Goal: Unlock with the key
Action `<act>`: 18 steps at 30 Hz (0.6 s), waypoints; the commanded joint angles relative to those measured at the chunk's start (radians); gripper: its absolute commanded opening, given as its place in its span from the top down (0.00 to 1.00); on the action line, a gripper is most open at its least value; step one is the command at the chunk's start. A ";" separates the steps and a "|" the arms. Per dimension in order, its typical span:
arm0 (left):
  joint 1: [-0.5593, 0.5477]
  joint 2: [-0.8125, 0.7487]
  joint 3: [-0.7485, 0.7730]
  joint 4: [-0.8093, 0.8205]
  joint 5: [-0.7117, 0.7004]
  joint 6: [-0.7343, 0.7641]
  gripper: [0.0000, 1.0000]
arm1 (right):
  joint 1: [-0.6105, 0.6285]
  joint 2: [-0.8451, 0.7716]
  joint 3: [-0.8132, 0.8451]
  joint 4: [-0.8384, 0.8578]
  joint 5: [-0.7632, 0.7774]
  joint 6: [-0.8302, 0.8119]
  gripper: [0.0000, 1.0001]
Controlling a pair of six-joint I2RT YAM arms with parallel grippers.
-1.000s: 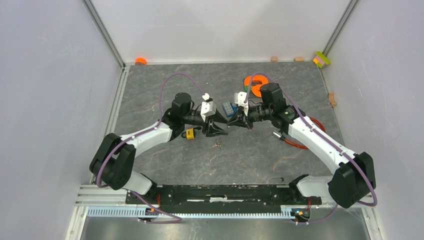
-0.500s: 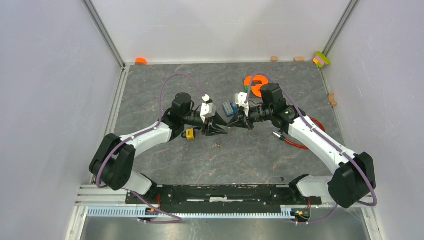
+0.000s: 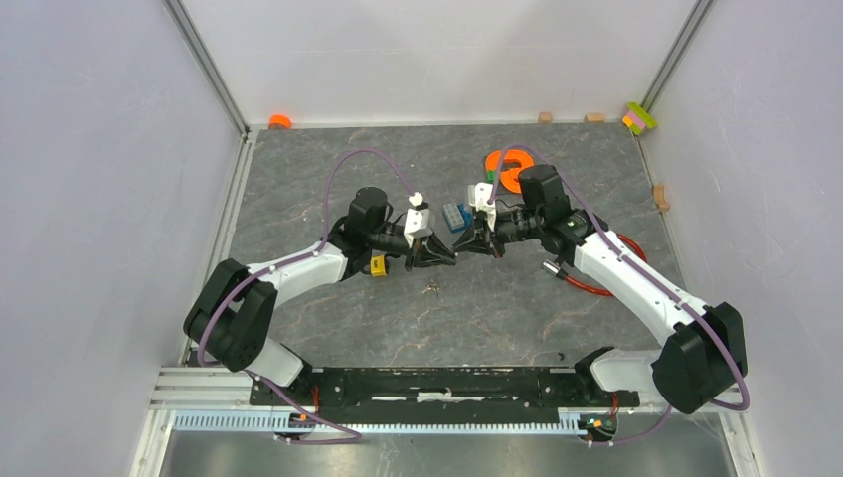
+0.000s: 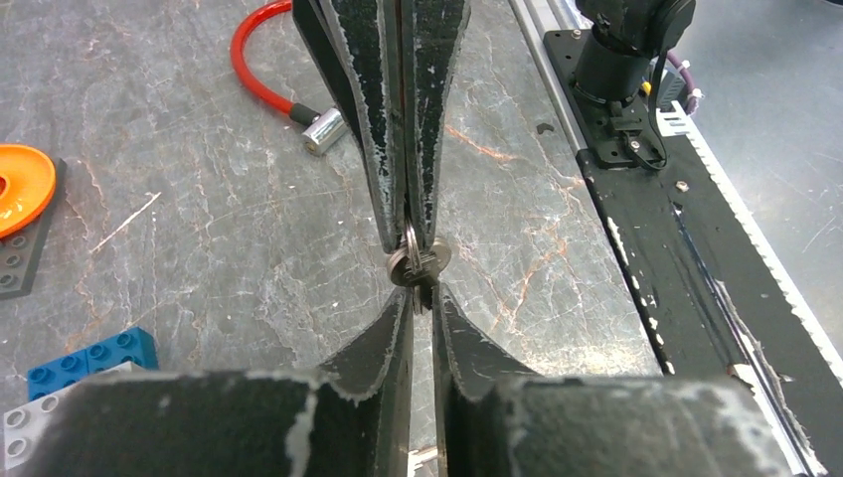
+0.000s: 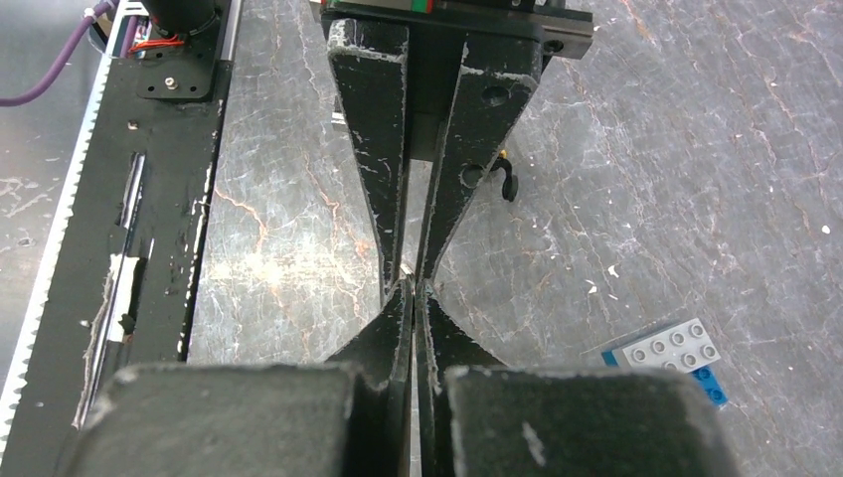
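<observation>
Left wrist: right gripper [image 4: 408,243] pinches key [image 4: 419,266].

Brightly, evenly lit from overhead, with faint soft shadows on the grey table [image 3: 477,328], a pale glare patch there in the right wrist view, a dull glint on the key [image 4: 418,263], sharp mid-frame yet blurred along the bottom of both wrist views.

Right pincer [image 5: 414,294] closed, tip-to-tip with left pincer [image 5: 409,268], toy bricks [image 5: 671,356] beside
</observation>
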 commanded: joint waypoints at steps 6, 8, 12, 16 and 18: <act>-0.001 -0.010 0.026 0.017 -0.011 0.029 0.98 | -0.009 -0.021 0.006 0.005 -0.018 -0.020 1.00; -0.001 -0.016 0.029 0.007 -0.020 0.030 0.98 | -0.010 -0.018 0.016 -0.030 -0.010 -0.052 1.00; 0.000 -0.042 0.036 -0.082 -0.077 0.065 0.98 | -0.010 0.005 0.059 -0.151 0.038 -0.136 0.92; 0.000 -0.064 0.064 -0.200 -0.135 0.092 0.98 | -0.010 0.006 0.078 -0.212 0.120 -0.182 0.63; 0.000 -0.071 0.067 -0.219 -0.150 0.088 0.98 | -0.011 -0.006 0.074 -0.220 0.137 -0.192 0.52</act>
